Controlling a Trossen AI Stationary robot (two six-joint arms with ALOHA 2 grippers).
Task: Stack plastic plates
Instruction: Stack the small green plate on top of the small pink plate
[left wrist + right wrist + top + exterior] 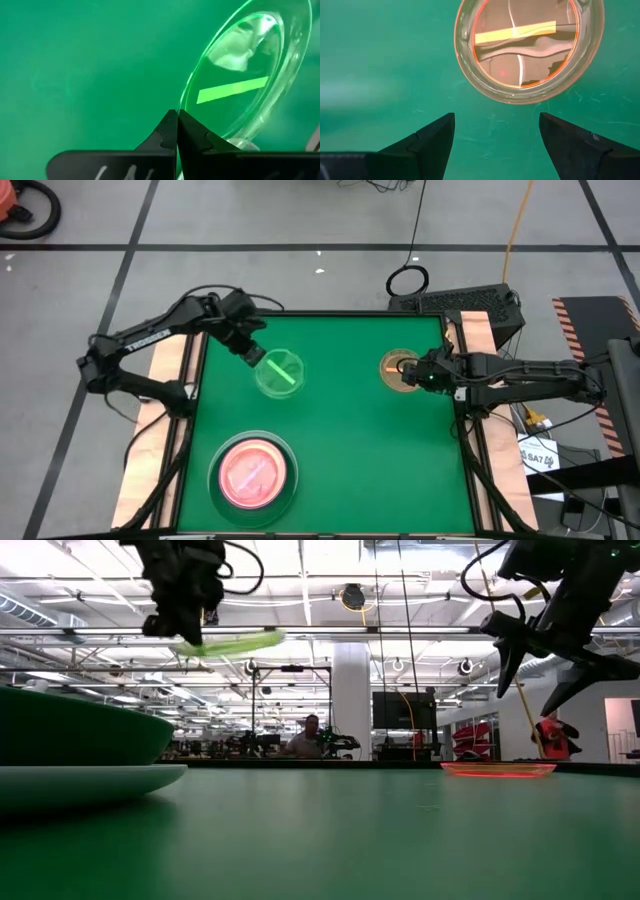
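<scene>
- Plate, small translucent green [279, 373]: pinched by its rim in the left tool [252, 355], which is closed tight on it; carried clear of the green surface [340, 460], tilted, as the low view shows it high in the air.
- Stack, at the near-left of the surface: hot pink plate [252, 470] nested on larger plates, a pale rim [290, 485] showing round it. Seen from above it lies at about 6 o'clock from the held green plate, well apart. This bearing is what the coming move depends on: a judgement, the plate must travel toward the near edge and level out before release.
- Plate, small translucent orange [397, 367]: flat on the surface at the far right, rim up.
- Right tool [420, 375]: fingers spread wide, empty, hovering just beside the orange plate, which sits at about 9 o'clock from it; nearer arm for that plate.
- Left arm is nearer the stack.
</scene>
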